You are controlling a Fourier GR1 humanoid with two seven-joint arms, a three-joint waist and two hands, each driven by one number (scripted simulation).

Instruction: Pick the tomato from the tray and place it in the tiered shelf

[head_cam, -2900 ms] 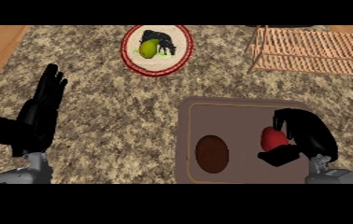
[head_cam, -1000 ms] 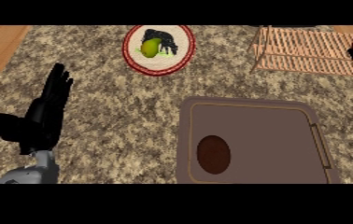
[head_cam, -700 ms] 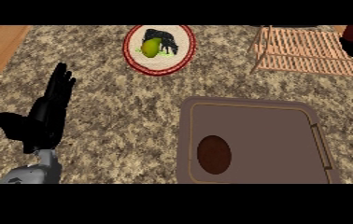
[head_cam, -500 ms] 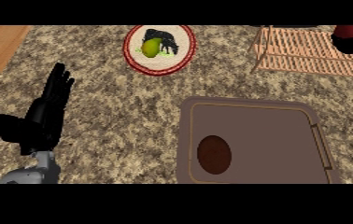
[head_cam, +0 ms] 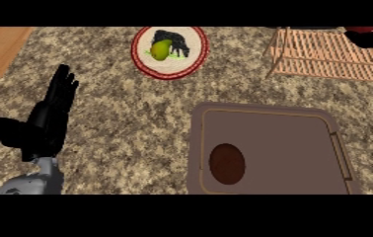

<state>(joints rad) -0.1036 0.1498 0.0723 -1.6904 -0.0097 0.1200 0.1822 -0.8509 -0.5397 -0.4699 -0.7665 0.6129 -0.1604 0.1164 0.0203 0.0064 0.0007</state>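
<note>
placing step: judged best done by lowering the small dark red tomato (head_cam: 360, 31) squarely onto the pale wooden slatted tiered shelf (head_cam: 320, 53) before release.
tomato place: likely the sliver at the upper right edge, by the shelf, off the brown rectangular tray (head_cam: 270, 120).
right hand: state could not be told.
left hand (head_cam: 51, 112): rested at left, flat open, holding nothing.
writing: none was readable.

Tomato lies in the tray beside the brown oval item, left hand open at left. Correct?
No: the head view shows only the brown oval item in the tray, no tomato. A red shape shows by the tiered shelf's far corner. The left hand is open at left.
</note>
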